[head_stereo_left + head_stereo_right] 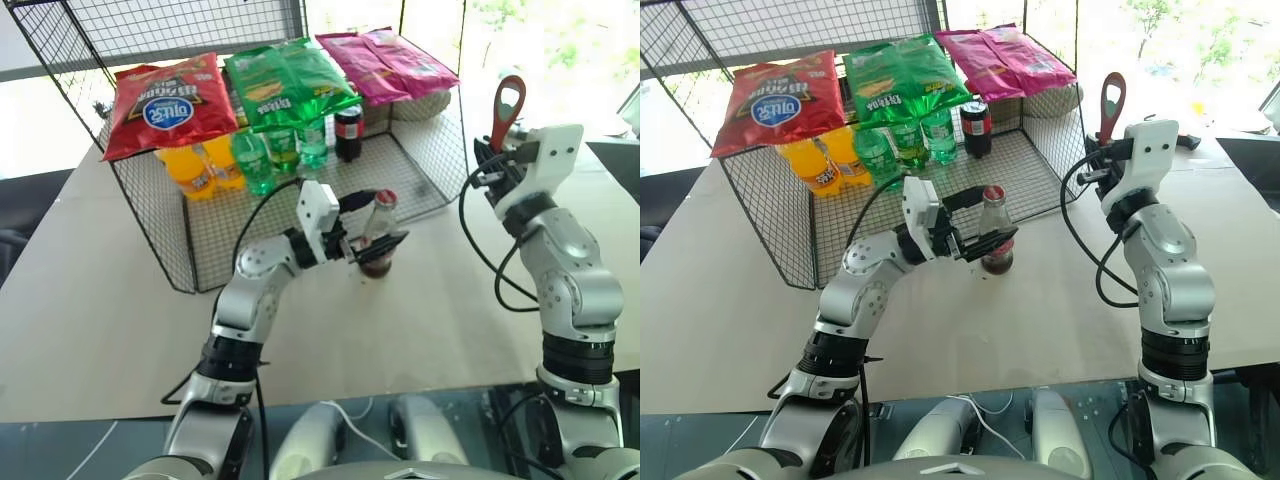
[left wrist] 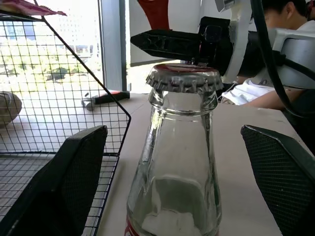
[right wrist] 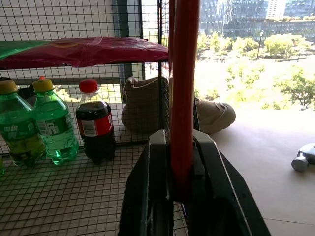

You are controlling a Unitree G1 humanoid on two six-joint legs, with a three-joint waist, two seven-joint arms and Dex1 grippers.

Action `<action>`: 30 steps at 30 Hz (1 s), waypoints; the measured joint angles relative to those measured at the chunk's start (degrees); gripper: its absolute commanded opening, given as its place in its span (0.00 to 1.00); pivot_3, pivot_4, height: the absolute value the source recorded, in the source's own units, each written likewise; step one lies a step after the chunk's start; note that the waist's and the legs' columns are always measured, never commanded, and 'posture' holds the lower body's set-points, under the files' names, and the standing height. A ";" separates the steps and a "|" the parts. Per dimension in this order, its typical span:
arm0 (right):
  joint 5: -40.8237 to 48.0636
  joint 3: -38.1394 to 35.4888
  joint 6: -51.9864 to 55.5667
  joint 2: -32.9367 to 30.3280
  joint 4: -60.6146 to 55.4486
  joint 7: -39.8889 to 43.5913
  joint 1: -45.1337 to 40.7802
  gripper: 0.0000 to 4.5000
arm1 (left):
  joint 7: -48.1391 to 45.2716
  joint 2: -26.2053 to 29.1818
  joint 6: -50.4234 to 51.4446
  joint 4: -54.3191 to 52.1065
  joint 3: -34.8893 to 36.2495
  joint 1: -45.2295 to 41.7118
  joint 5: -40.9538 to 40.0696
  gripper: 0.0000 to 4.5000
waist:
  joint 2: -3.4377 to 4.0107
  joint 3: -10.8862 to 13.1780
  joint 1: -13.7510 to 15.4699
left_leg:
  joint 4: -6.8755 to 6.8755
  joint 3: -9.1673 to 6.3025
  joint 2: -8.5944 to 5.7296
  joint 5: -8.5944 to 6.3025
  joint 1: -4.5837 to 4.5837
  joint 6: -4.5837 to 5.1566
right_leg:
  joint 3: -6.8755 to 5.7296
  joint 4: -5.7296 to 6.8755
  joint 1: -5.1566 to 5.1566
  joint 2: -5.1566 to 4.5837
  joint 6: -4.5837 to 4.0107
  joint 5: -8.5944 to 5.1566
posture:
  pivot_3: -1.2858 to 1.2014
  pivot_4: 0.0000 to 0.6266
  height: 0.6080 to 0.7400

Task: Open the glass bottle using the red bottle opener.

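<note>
**A:** So where does the small clear glass bottle [image 1: 377, 240] with the crimped metal cap [image 2: 184, 78] stand?

**B:** Upright on the pale table [image 1: 90, 300], at the centre of the frame, just in front of the black wire basket [image 1: 200, 245]. Dark drink fills its lower part and the cap is on, so nothing is opened yet.

**A:** And the left tool [image 1: 375, 243]?

**B:** Spread wide, one finger [image 2: 64, 182] on each side of the bottle with a clear gap to the glass. It brackets the bottle without gripping it. My guess is it sits there to clamp the body and steady it for the prying.

**A:** The slim red bottle opener [image 1: 506, 110] with the ring-shaped head?

**B:** Upper right of the frame, standing upright in the right tool [image 1: 497, 158], which is clamped tight on its handle, ring end up. It is well apart from the bottle, above and to the side, probably kept clear until the bottle is secured.

**A:** What matters next?

**B:** Likely closing the left tool on the glass, then bringing the ring under the cap's edge. A loose bottle could tip.
</note>
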 measured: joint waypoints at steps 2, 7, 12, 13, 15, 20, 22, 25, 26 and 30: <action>-0.02 0.06 0.00 -0.07 0.00 0.06 0.00 0.00 | -0.02 -0.10 -1.07 0.98 -0.26 -0.07 0.54 0.72 | 0.00 0.00 0.01 | 0.00 0.00 0.00 0.00 0.00 0.00 | 0.00 0.00 0.00 0.00 0.00 0.00 | 0.52 0.24 0.96; -0.54 0.44 0.00 -0.66 0.00 0.51 -0.07 0.00 | -0.36 -0.43 -2.91 1.67 -0.34 -1.00 0.12 0.32 | -0.01 -0.02 0.06 | 0.00 -0.01 0.00 0.00 0.00 0.00 | 0.00 -0.01 0.02 0.00 0.00 0.00 | 0.52 0.24 0.96; -3.83 6.23 -1.75 -3.85 -1.40 3.51 1.09 0.00 | -0.54 -0.12 -3.90 1.70 -0.88 -1.05 -0.04 0.26 | -0.02 -0.10 0.05 | 0.01 0.00 0.00 0.00 0.05 0.00 | 0.00 0.02 0.05 0.00 0.00 0.00 | 0.52 0.24 0.96; -5.10 8.25 -2.92 -4.64 -2.68 4.52 2.42 0.00 | -0.55 0.10 -4.11 1.72 -0.92 -1.02 -0.03 0.26 | -0.04 -0.14 0.06 | 0.00 -0.04 0.01 0.00 0.05 0.00 | 0.00 0.01 0.05 0.00 0.00 0.00 | 0.52 0.24 0.96; -8.58 13.63 -6.41 -6.59 -5.01 6.95 5.85 0.00 | -0.60 0.61 -4.65 1.76 -1.08 -0.99 -0.01 0.26 | -0.05 -0.17 0.06 | 0.01 -0.03 0.01 0.00 0.05 0.00 | -0.01 0.01 0.05 0.00 0.00 -0.01 | 0.52 0.24 0.96; -18.08 20.40 -15.99 -11.50 -5.60 9.72 11.51 0.00 | -0.53 1.35 -4.83 1.80 -1.27 -0.86 -0.02 0.26 | -0.15 -0.23 0.22 | 0.12 0.02 -0.02 0.00 0.11 -0.01 | -0.05 0.01 0.18 -0.01 0.04 0.02 | 0.52 0.24 0.96; -22.20 21.58 -20.20 -12.77 -5.32 9.70 12.85 0.00 | -0.46 1.72 -4.80 1.79 -1.27 -0.80 -0.02 0.26 | -0.15 -0.23 0.23 | 0.12 0.02 -0.01 0.00 0.28 -0.02 | -0.05 0.02 0.33 -0.01 0.05 0.02 | 0.52 0.24 0.96; -27.10 22.42 -24.57 -13.69 -4.15 8.87 13.05 0.00 | -0.45 2.15 -4.78 1.77 -1.30 -0.46 -0.04 0.26 | -0.15 -0.23 0.19 | -0.03 0.03 -0.01 0.00 0.78 -0.02 | -0.03 -0.06 0.72 0.00 0.05 0.00 | 0.52 0.24 0.96; -29.20 22.76 -26.27 -13.89 -3.22 8.26 13.04 0.00 | -0.45 2.28 -4.77 1.77 -1.30 -0.31 -0.03 0.26 | -0.15 -0.23 0.20 | -0.11 0.00 0.02 -0.01 1.04 -0.03 | -0.07 -0.19 0.99 0.03 0.06 -0.01 | 0.52 0.24 0.96; -35.96 23.90 -31.28 -13.31 0.29 5.44 12.40 0.00 | -0.47 2.43 -4.82 1.72 -1.30 -0.14 -0.05 0.26 | -0.16 -0.23 0.24 | -0.10 0.00 0.07 0.00 1.07 -0.03 | -0.07 -0.33 1.09 0.09 0.07 -0.01 | 0.52 0.24 0.96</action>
